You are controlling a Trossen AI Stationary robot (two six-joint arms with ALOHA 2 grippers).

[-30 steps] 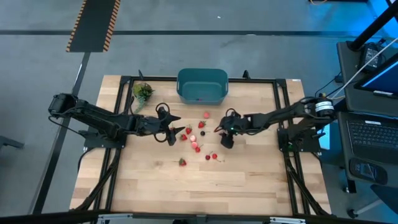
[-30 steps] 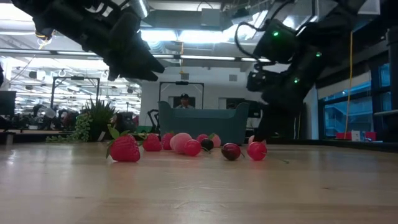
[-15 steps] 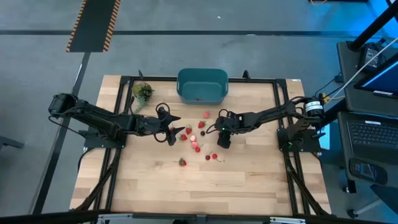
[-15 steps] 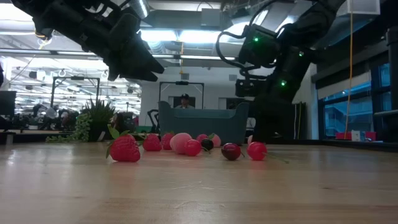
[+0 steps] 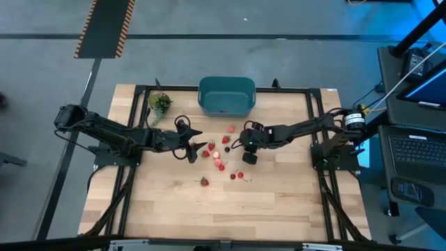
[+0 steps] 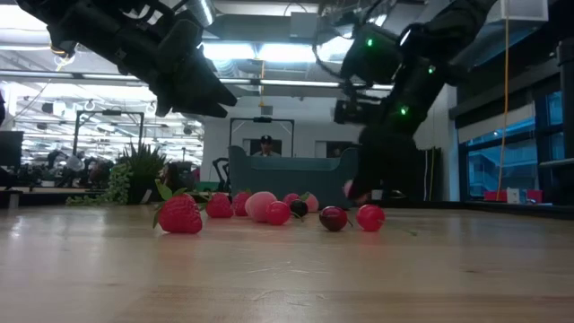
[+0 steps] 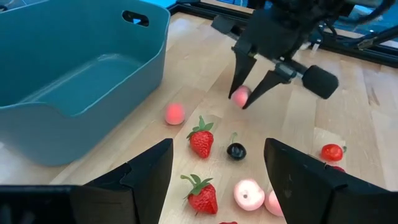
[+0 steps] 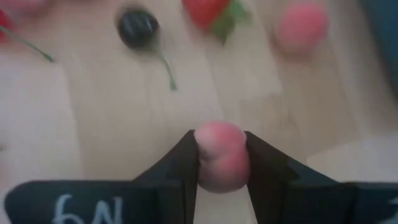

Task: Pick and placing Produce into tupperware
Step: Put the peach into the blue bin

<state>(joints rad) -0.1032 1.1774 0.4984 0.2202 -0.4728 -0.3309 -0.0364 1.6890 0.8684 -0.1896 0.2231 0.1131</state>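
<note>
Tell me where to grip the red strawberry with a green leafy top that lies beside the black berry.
Probably best: grip the red strawberry across its wide red body, coming from above. It lies flat on the wooden table, and the black berry crowds one side.

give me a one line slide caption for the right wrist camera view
Right gripper shut on a pink produce piece above the wooden table, dark cherry beyond.

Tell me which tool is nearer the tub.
Right. The right tool, shut on a pink piece, sits just below the tub's right corner in the high view; the left tool hangs farther down-left, open.
</note>
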